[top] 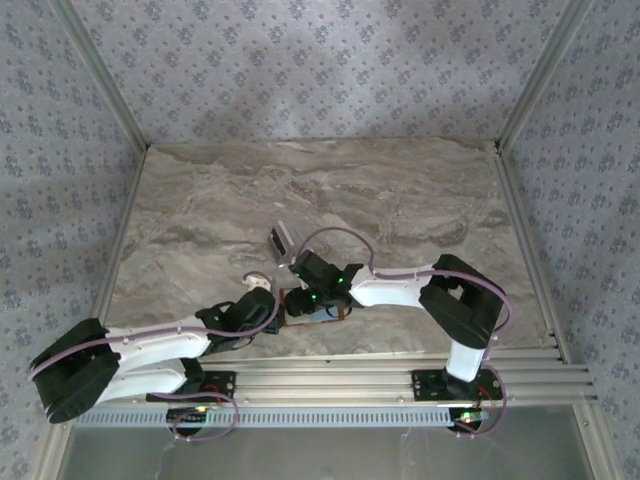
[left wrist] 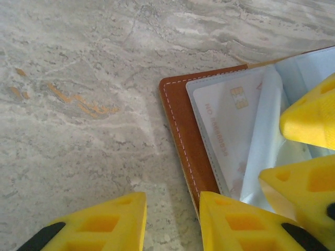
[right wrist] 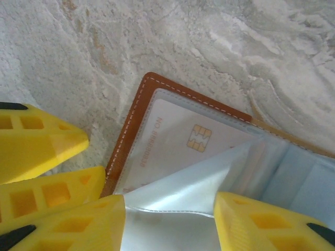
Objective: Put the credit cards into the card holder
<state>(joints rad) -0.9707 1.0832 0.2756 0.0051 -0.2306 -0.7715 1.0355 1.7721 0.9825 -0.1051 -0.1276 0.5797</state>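
The card holder (right wrist: 131,120) lies open on the marble-patterned surface (left wrist: 78,78), near its front edge and between the two arms; its brown leather cover with pale stitching faces down and its blue-grey inside faces up. One credit card (right wrist: 178,138), white with a gold chip and faint reddish lettering, sits inside a clear sleeve (right wrist: 172,193) at the outer leaf of the holder; the card is flat and lies within the stitched border.

The right end effector (right wrist: 171,201) is spread wide above the open holder; a loose leaf of clear sleeve rises into the gap between its yellow fingers, and the fingers stand clear of it on both sides, so it has hold of nothing. The left end effector (left wrist: 172,201) is only partly open and grips nothing; one finger hangs over bare surface, the other overlaps the brown edge of the holder, though I cannot tell whether it presses on the leather. The two end effectors meet nose to nose at the holder, their fingertips just beside each other.

From overhead, a small box-like object, pale with a dark panel, lies further back on the surface, apart from the holder and near the right arm's wrist.
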